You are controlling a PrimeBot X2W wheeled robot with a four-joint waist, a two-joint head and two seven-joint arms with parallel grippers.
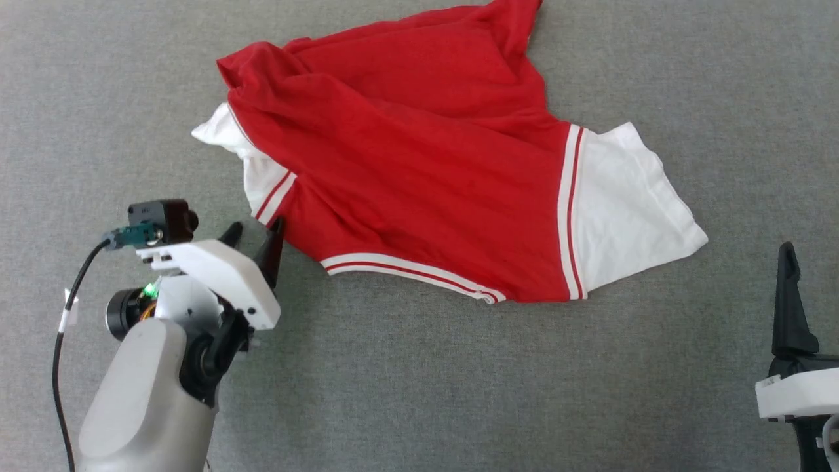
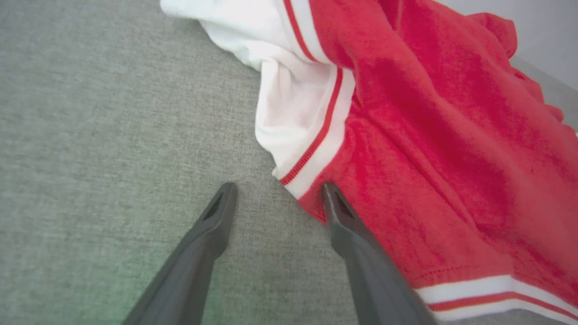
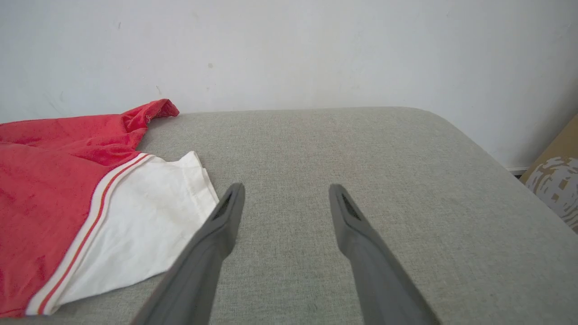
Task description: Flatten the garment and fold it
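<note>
The garment (image 1: 419,164) lies crumpled on the grey surface, red body uppermost, one white sleeve (image 1: 623,210) spread to the right and another white sleeve (image 1: 252,164) bunched at the left. Striped trim (image 1: 406,270) runs along its near edge. My left gripper (image 1: 257,236) is open at the garment's lower-left corner; in the left wrist view (image 2: 277,192) its right finger (image 2: 347,225) lies over the red edge (image 2: 429,180) and nothing is gripped. My right gripper (image 3: 286,194) is open over bare surface, right of the white sleeve (image 3: 149,234); one of its fingers (image 1: 790,301) shows at the head view's lower right.
The grey padded surface (image 1: 426,387) spreads wide in front of the garment. In the right wrist view a white wall (image 3: 289,49) stands behind the surface's far edge, and a brown patterned object (image 3: 557,180) sits beyond its right corner.
</note>
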